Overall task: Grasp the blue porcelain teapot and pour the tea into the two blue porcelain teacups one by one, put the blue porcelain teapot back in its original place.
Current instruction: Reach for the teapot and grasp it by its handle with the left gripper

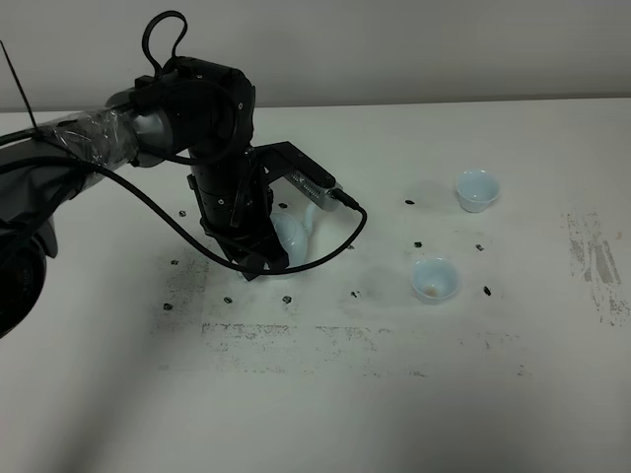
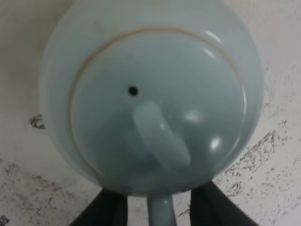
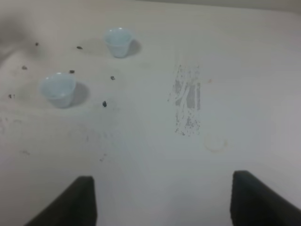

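So the teapot (image 1: 296,236) is sat on the table (image 1: 394,414), a bit left of the middle. In the high view it's mostly hidden under the left arm (image 1: 212,128), which is bent down right over it. In the left wrist view the pot is seen from above with the lid (image 2: 197,94) on, the knob (image 2: 162,139) in the middle and a small vent hole just beside the knob. The left gripper (image 2: 159,207) is placed around the handle (image 2: 161,213), with one dark finger (image 2: 108,209) on each side. A gap can be made out between each finger and the handle, so it's spread and nothing is clamped. Off to the right, well apart from the pot, two cups are stood upright. The near cup (image 1: 435,280) is toward the front and the far cup (image 1: 477,189) is further back and further right. The right gripper (image 3: 164,202) is only shown by its own wrist view. Its fingers are spread wide with nothing held between them, over bare table, and both cups are seen ahead of it. Small black marks (image 1: 418,244) are dotted around the pot and cups, and a scuffed patch (image 1: 592,261) is seen near the right edge.
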{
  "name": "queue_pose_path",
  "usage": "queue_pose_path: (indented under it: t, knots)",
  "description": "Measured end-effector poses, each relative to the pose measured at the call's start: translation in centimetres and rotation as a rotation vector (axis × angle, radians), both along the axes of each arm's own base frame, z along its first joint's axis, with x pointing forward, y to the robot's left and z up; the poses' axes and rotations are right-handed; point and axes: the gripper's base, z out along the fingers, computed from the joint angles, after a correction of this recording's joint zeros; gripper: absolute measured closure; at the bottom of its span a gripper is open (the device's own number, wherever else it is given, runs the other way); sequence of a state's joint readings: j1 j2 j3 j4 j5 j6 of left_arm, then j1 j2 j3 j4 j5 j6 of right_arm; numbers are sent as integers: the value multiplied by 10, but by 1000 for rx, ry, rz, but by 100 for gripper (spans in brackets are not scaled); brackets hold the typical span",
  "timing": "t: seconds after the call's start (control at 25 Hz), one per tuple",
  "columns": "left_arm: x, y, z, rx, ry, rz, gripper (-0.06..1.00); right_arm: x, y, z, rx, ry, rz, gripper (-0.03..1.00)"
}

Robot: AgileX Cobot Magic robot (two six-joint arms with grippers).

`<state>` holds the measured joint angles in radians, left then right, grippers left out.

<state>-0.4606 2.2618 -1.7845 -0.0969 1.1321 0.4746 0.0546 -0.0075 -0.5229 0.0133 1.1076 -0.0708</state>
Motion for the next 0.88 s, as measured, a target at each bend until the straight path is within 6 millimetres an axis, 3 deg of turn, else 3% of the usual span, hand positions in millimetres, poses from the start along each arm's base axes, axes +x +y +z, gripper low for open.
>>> queue_pose_path:
  t: [0.88]
  knots:
    - [0, -1, 0, -3, 7, 31, 94, 0, 0, 0, 0, 0, 0, 39]
